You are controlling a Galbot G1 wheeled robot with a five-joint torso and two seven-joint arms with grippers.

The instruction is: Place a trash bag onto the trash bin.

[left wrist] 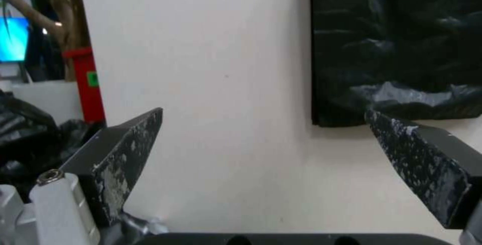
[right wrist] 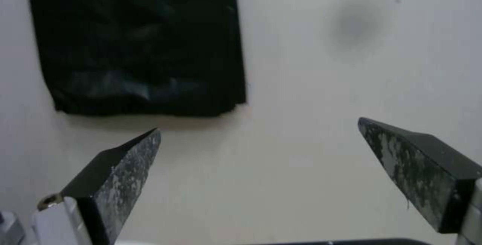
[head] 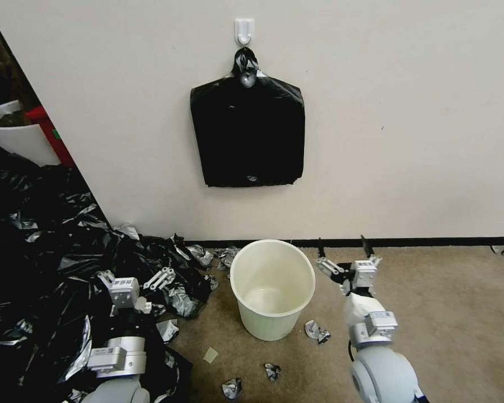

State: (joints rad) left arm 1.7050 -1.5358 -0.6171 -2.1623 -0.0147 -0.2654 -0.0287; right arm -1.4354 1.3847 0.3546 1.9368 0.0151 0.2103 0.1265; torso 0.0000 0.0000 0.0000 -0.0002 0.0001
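The cream-white trash bin (head: 272,316) stands upright on the carpet near the wall, with nothing in it. The trash bag hangs on the wall above the bin. My left gripper (head: 133,275) hovers open to the left of the bin, over the black plastic pile. My right gripper (head: 343,249) hovers open just right of the bin's rim. Both point at the wall. In the left wrist view my left gripper (left wrist: 263,113) holds nothing. In the right wrist view my right gripper (right wrist: 258,126) is also open and holds nothing.
A flat stack of black bags (head: 247,137) (left wrist: 397,49) (right wrist: 141,45) hangs from a white hook (head: 244,31) above the bin. A large mass of black plastic (head: 39,252) covers the floor at left. A white planter (head: 14,134) stands behind it. Crumpled scraps (head: 316,331) lie near the bin.
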